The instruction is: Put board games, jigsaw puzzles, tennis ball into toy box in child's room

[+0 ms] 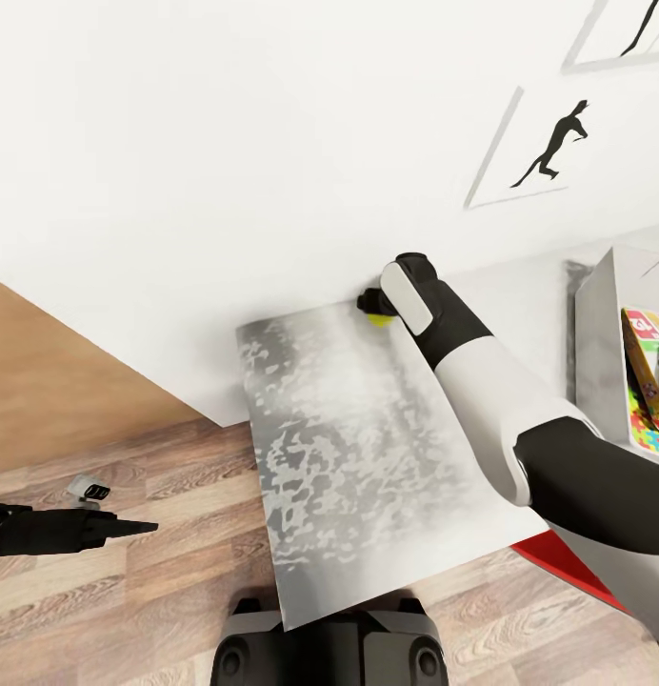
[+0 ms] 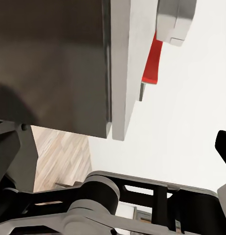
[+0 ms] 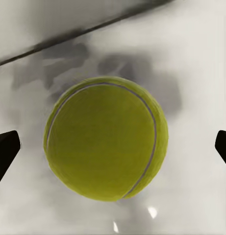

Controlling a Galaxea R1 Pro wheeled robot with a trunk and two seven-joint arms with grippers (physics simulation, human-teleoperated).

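Wooden floor (image 1: 129, 572) nearest, left gripper (image 1: 129, 526) hanging low over it, beside table; jaws spread open. Grey mottled table (image 1: 349, 438) next, long axis running left to right along white wall (image 1: 225, 143). Right arm reaches across table to far edge. Right gripper (image 3: 113, 147) there with jaws spread wide, tennis ball (image 3: 106, 138) between them, not touched. Ball is round, no pointing direction. Toy box (image 1: 606, 333) at right.

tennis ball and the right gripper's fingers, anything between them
Nothing. In the right wrist view the tennis ball sits between the open right gripper, with only bare grey table in the gaps on either side.
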